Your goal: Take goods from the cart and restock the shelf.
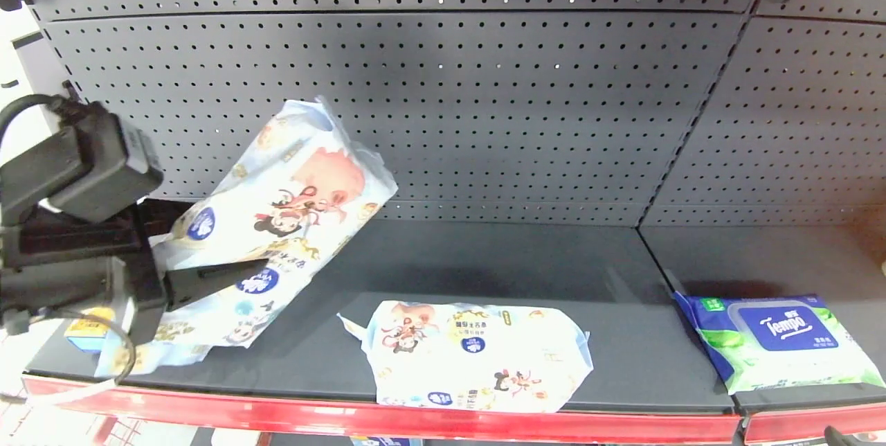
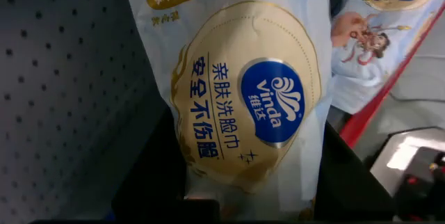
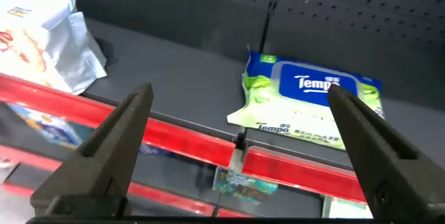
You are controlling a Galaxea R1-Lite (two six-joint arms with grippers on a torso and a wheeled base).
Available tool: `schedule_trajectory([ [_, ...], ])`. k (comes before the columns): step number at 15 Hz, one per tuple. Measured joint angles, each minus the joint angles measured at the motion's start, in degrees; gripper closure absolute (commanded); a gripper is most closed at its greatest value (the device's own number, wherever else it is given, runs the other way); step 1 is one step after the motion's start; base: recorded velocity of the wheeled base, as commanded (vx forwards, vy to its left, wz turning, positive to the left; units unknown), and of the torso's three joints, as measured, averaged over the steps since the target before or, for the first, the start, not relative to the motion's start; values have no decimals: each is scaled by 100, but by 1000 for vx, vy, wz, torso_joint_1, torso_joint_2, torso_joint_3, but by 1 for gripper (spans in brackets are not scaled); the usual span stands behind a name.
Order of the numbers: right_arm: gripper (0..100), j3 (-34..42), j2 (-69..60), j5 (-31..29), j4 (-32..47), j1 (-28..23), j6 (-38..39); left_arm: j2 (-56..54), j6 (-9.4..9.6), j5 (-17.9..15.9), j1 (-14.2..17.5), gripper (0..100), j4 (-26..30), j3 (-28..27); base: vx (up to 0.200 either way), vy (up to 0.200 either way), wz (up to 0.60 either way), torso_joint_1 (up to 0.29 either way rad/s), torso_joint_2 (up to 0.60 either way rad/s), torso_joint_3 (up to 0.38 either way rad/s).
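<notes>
The left hand [image 1: 220,270], at nine o'clock in the head view, is clamped on a cartoon-printed tissue pack [image 1: 294,200], which is tilted above the shelf [image 1: 519,259]. A second tissue pack [image 1: 477,356] lies flat at six o'clock near the shelf's front edge. A blue-green wipes pack [image 1: 782,339] lies at four o'clock. The right hand [image 3: 238,93] stands wide open.

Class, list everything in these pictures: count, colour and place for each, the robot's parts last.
held pack: 1, white and pale blue, cartoon print, tilted at the shelf's left end, in the left gripper
flat pack: 1, same print, lying at the shelf's front middle
wipes pack: 1, blue and green, flat on the right shelf section
shelf: 1, dark grey, red strip along its front
back panels: several, grey, perforated, behind the shelf
left gripper: 1, black, shut on held pack
right gripper: 1, black, open, before the red strip
</notes>
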Motion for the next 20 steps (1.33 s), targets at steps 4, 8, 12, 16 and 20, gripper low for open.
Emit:
schedule_trajectory([
  [4, 0, 205, -477, -17, 32, -59, 5, 1282, 1174, -154, -11, 100, 2, -1125, 0, 0, 0, 0, 0, 0],
  [8, 0, 249, -887, -20, 534, -63, 13, 2316, 2178, -215, -102, 100, 21, -2010, 0, 0, 0, 0, 0, 0],
  [12, 0, 251, -1301, -22, 968, -63, 16, 3063, 2228, -211, -629, 100, 35, -2640, 0, 0, 0, 0, 0, 0],
  [16, 0, 257, -1509, -22, 1048, -59, 16, 3457, 2293, -195, -995, 100, 89, -2747, 0, 0, 0, 0, 0, 0],
  [20, 0, 266, -1557, -24, 1051, -69, 13, 3736, 2548, -99, -1152, 100, 100, -2776, 0, 0, 0, 0, 0, 0],
])
